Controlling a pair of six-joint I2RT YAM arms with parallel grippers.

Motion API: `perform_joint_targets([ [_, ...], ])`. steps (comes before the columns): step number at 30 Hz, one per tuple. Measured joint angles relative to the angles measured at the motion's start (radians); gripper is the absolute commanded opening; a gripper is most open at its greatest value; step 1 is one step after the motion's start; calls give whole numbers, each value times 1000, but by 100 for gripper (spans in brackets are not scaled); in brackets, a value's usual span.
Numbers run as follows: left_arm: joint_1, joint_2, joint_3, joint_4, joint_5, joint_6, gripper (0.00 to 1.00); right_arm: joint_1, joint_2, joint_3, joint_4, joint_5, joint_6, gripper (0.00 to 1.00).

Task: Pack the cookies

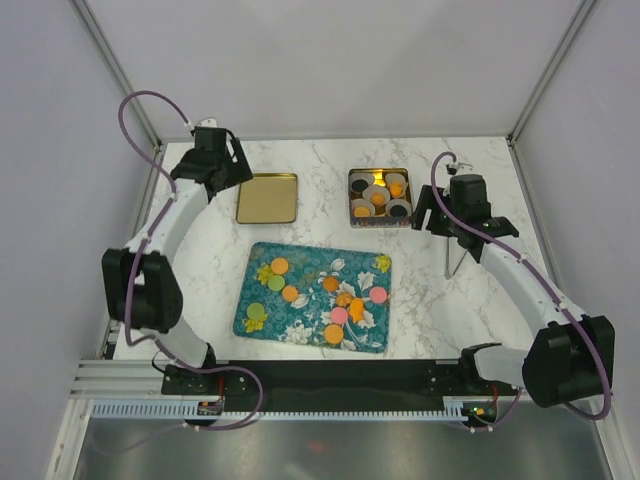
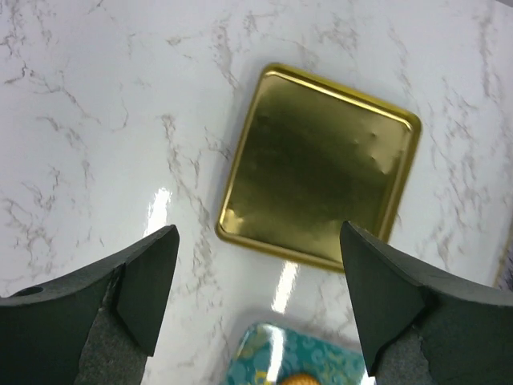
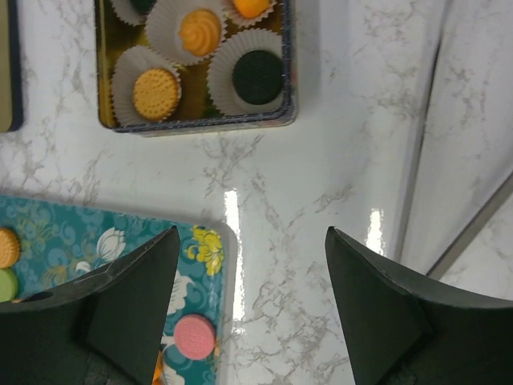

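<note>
Several cookies (image 1: 290,294) in orange, green, pink and yellow lie on the teal floral tray (image 1: 310,262) at the near middle. The tin (image 1: 349,200) at the back right holds paper cups with orange and black cookies (image 1: 378,198). My left gripper (image 1: 240,172) is open and empty, above the table beside the gold lid (image 1: 267,198); the left wrist view shows the gripper (image 2: 258,249), the lid (image 2: 321,160) and a tray corner (image 2: 272,353). My right gripper (image 1: 425,222) is open and empty, right of the tray. The right wrist view shows the gripper (image 3: 251,249), the tin (image 3: 200,126), a pink cookie (image 3: 195,337) and the tray (image 3: 72,233).
The white marble table (image 1: 450,170) is boxed in by white walls with metal corner posts (image 1: 535,90). A pair of metal tongs lies close on the right of my right gripper. The arm bases stand on the black rail (image 1: 340,375) at the near edge.
</note>
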Motion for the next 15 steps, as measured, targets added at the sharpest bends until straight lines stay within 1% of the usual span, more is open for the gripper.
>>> perform_joint_targets([
  [4,87,217,116,25,53,12,86,47,-26,-1,-2,-59,8,81],
  [7,120,319,153,29,104,14,83,73,-73,-8,-2,-100,11,81],
  [11,151,408,176,29,160,15,78,93,-130,-24,-8,-129,8,81],
  [13,161,435,181,30,184,15,77,93,-138,-28,-13,-134,5,81],
  [15,163,452,182,30,201,14,74,93,-138,-31,-17,-135,2,81],
])
